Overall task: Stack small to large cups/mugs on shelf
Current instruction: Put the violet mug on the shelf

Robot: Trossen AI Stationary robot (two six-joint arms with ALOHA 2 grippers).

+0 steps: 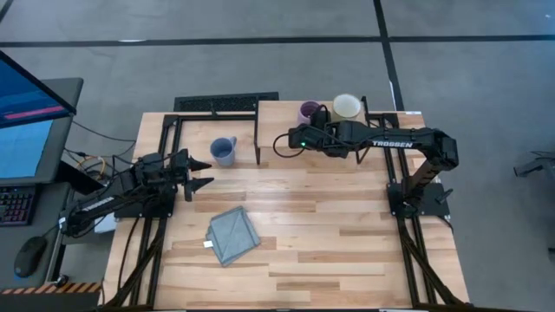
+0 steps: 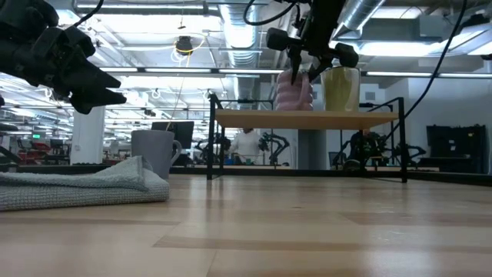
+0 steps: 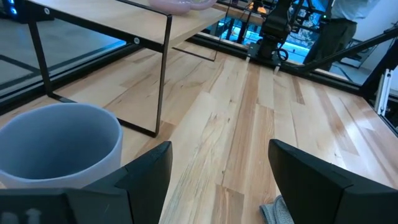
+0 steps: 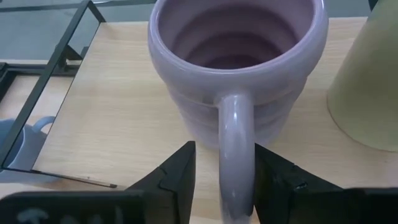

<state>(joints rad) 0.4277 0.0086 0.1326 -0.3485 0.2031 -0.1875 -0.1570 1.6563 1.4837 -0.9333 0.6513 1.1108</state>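
On the low light-wood shelf (image 1: 286, 130) with thin black legs, at the far side of the plank tabletop (image 1: 347, 243), the tall cream-white mug (image 1: 347, 107) stood just beside the ribbed lavender mug (image 4: 239, 68), whose handle pointed straight to the front between the right gripper's (image 4: 224, 177) parted fingers, apparently loosening. The dusty-blue mug (image 1: 223, 152) sat on the table beside the shelf, nearest the left gripper (image 1: 198, 173), which hung spread wide. A folded grey-blue cloth (image 1: 232, 234) lay well clear.
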